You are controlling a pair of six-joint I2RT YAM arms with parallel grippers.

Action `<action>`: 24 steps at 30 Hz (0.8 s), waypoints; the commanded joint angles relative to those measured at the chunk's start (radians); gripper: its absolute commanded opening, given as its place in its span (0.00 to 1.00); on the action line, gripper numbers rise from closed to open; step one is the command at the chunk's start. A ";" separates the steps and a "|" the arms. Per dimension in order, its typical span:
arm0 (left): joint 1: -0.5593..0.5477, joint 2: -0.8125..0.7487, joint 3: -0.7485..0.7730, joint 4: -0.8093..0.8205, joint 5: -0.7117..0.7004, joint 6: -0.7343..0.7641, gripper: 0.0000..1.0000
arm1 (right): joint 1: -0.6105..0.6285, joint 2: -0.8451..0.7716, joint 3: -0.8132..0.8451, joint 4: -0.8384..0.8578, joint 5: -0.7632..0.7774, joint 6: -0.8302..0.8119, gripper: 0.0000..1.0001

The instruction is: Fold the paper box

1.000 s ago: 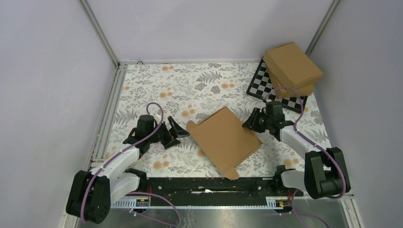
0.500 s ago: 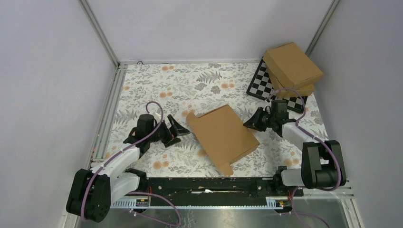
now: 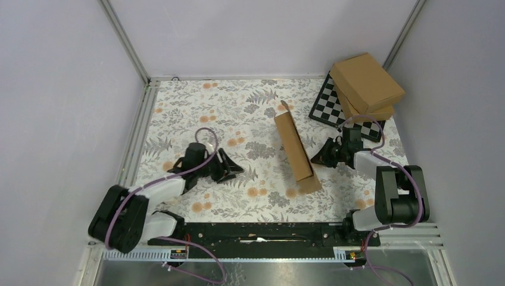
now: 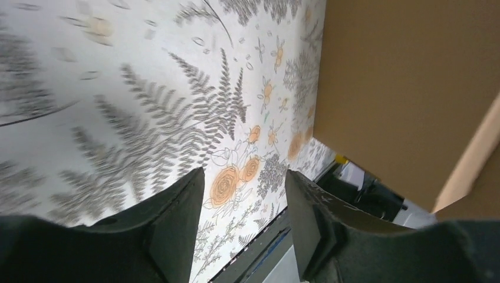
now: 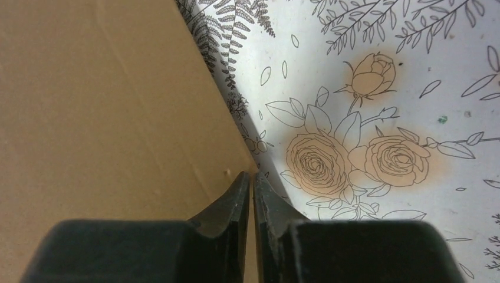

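Floral tabletop (image 3: 178, 107): paper box (image 3: 293, 146) on edge, right gripper (image 3: 314, 160) jaws pressed together, left gripper (image 3: 236, 168) jaws spread, should brace box.

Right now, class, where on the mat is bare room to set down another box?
Bare: the far-left mat, between back wall and left gripper; also the near strip before the paper box. Crowded: the far-right corner, chessboard and stacked boxes.

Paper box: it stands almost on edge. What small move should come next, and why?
Probably the left gripper should ease right toward the paper box to steady it. The box is tipped up on edge with only the shut right gripper at its other side; the left gripper is open and apart from it.
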 commanded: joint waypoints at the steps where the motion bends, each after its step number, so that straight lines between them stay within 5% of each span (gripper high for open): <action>1: -0.163 0.158 0.124 0.248 -0.092 -0.037 0.51 | 0.004 0.001 0.004 -0.009 -0.045 -0.028 0.14; 5: -0.279 0.347 0.316 0.334 -0.112 -0.042 0.43 | 0.006 0.004 0.007 -0.006 -0.074 -0.030 0.14; 11: -0.368 0.428 0.497 0.296 -0.148 0.009 0.41 | 0.046 0.005 0.028 -0.030 -0.033 -0.053 0.14; 24: -0.396 0.495 0.516 0.434 -0.029 -0.039 0.41 | 0.207 0.029 0.088 -0.076 0.030 -0.087 0.19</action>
